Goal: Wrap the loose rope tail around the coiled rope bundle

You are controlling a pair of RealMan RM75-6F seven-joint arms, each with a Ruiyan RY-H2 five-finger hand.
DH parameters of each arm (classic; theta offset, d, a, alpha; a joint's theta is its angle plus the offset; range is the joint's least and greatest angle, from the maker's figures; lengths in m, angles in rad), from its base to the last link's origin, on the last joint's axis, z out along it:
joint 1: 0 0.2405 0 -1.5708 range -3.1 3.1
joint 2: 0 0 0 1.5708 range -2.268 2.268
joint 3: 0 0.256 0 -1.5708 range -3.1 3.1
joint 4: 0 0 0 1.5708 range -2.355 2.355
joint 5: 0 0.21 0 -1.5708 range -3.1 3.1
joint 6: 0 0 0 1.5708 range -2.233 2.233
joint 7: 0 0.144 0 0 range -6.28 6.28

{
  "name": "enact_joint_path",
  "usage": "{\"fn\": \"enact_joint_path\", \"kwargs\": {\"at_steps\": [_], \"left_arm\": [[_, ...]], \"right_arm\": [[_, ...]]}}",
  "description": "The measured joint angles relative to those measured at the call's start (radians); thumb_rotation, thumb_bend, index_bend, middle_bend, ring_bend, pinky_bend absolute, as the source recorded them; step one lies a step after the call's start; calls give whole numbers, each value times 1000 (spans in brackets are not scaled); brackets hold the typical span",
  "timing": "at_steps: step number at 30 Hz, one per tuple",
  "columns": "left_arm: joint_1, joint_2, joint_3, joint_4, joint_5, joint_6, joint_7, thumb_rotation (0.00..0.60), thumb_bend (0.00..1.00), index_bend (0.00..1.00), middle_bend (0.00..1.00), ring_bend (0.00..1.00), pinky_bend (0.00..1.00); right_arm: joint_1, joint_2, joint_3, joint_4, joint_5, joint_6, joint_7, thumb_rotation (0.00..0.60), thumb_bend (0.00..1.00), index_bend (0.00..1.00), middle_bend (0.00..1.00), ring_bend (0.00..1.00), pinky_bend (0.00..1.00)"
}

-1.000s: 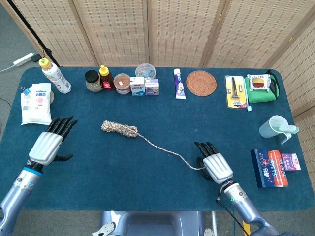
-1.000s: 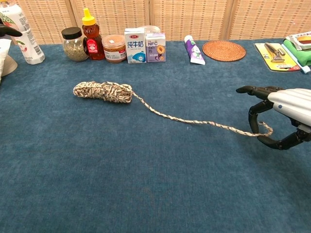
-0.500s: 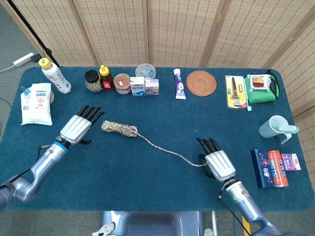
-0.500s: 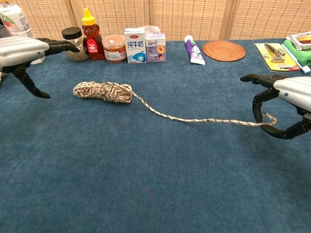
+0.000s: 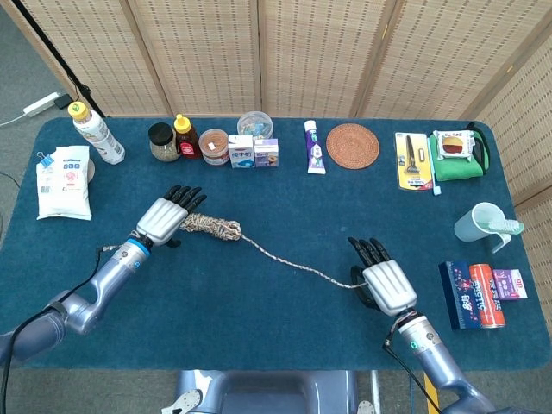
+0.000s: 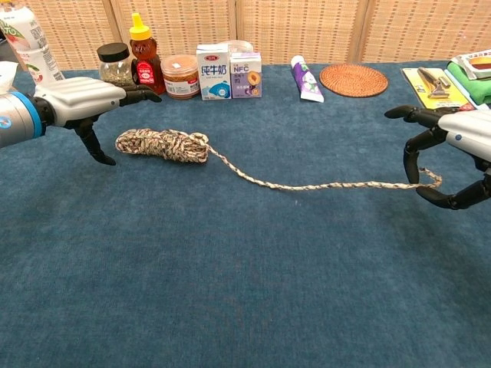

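Note:
The coiled rope bundle [image 5: 211, 227] [image 6: 163, 144] lies on the blue table left of centre. Its loose tail [image 5: 293, 266] [image 6: 322, 185] runs right, nearly straight, to my right hand [image 5: 381, 282] [image 6: 453, 153]. That hand pinches the tail's end between thumb and a finger, slightly above the cloth, while its other fingers stay spread. My left hand [image 5: 168, 216] [image 6: 84, 103] hovers at the bundle's left end with fingers stretched out over it and thumb pointing down, holding nothing.
Along the back edge stand a bottle [image 5: 97, 134], a jar [image 5: 161, 142], a honey bottle [image 5: 185, 138], small cartons [image 5: 254, 153], toothpaste [image 5: 315, 147] and a round coaster [image 5: 352, 145]. A wipes pack [image 5: 63, 181] lies far left; a cup [image 5: 479, 226] and boxes [image 5: 483, 293] sit far right.
My left hand swept in from the far left to the bundle's left end. My right hand drew the tail's end a little further right, pulling the tail straighter.

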Motion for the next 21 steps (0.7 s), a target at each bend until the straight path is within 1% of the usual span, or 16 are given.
{"fn": "enact_joint_path", "kwargs": {"at_steps": [6,9,16,18,21], "left_arm": [[-27,-49,0,36,-18,-18,13,600,136,0,0,0,163],[-42,-69,-2,52,-29,-25,11,600,141,34,0,7,205],[-64,-93,-1,79,-46,-39,5,600,215,156,11,85,255],[-67,-97,1,84,-48,-38,5,600,230,203,46,118,284],[-70,-104,2,90,-51,-33,0,600,243,301,129,188,338]], "right_arm": [[0,7,3,-3,3,4,1,600,465,543,0,0,0],[-1,10,3,-5,4,5,0,600,466,543,0,0,0],[-1,12,4,-7,8,6,0,600,473,543,0,0,0],[0,11,4,-7,8,6,-1,600,472,543,0,0,0],[1,10,5,-7,9,6,-3,600,472,543,0,0,0]]}}
